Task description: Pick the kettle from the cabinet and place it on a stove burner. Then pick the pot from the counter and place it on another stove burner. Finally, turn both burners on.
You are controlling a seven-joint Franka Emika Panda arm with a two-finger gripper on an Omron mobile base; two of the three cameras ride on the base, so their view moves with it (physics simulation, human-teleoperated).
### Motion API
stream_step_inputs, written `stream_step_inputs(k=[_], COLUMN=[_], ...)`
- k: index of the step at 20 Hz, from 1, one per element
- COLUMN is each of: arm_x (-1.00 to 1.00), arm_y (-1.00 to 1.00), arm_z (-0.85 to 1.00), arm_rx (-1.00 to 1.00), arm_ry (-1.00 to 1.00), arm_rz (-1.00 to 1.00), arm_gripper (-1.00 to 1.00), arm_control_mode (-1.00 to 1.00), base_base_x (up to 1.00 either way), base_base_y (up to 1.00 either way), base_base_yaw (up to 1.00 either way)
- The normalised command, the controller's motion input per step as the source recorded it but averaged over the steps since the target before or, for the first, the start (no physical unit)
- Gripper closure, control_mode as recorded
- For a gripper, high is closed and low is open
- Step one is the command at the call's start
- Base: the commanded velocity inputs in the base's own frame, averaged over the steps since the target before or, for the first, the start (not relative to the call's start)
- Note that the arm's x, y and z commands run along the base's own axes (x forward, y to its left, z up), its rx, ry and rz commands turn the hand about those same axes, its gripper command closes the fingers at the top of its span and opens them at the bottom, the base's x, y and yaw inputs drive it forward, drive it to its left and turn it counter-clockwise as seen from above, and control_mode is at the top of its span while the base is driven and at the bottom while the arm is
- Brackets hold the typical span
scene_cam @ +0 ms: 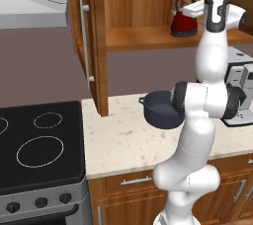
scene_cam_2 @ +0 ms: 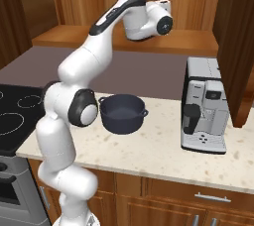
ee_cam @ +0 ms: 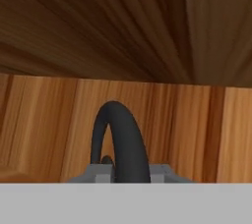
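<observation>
The red kettle (scene_cam: 184,22) stands on the inner shelf of the open wood cabinet (scene_cam: 148,37). My gripper (scene_cam: 187,8) is at the near side of its black arched handle. In the hand view that handle (ee_cam: 123,137) runs up between my two finger tips, and the gripper (ee_cam: 129,173) is shut on it. The dark pot (scene_cam: 160,110) (scene_cam_2: 121,113) sits on the beige counter (scene_cam: 123,145), partly behind my arm. On the black cooktop lie a small burner circle (scene_cam: 48,120) and a large one (scene_cam: 40,151).
A silver coffee machine (scene_cam_2: 204,103) stands on the counter right of the pot. The cabinet door (scene_cam: 85,36) hangs open toward the stove, with its long bar handle. Black knobs (scene_cam: 41,202) line the stove front, and a range hood (scene_cam: 29,7) hangs above.
</observation>
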Motion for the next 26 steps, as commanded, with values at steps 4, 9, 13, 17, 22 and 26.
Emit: stream_step_inputs(k=[4, 9, 13, 17, 22, 26], arm_x=[-0.33, -0.45, -0.49, -0.56, -0.59, -0.58], arm_y=[0.35, 0.2, 0.14, 0.1, 0.07, 0.05], arm_z=[0.0, 0.0, 0.0, 0.0, 0.0, 0.0], arm_rx=[0.0, 0.0, 0.0, 0.0, 0.0, 0.0], arm_ry=[-0.02, -0.02, -0.02, -0.04, -0.01, -0.01], arm_rz=[-0.06, -0.03, -0.01, -0.01, 0.0, 0.0], arm_gripper=[1.0, 1.0, 1.0, 1.0, 1.0, 1.0], arm_control_mode=[-1.0, -1.0, -1.0, -1.0, -1.0, -1.0], base_base_x=[0.0, 0.0, 0.0, 0.0, 0.0, 0.0], base_base_y=[0.0, 0.0, 0.0, 0.0, 0.0, 0.0], base_base_yaw=[0.0, 0.0, 0.0, 0.0, 0.0, 0.0])
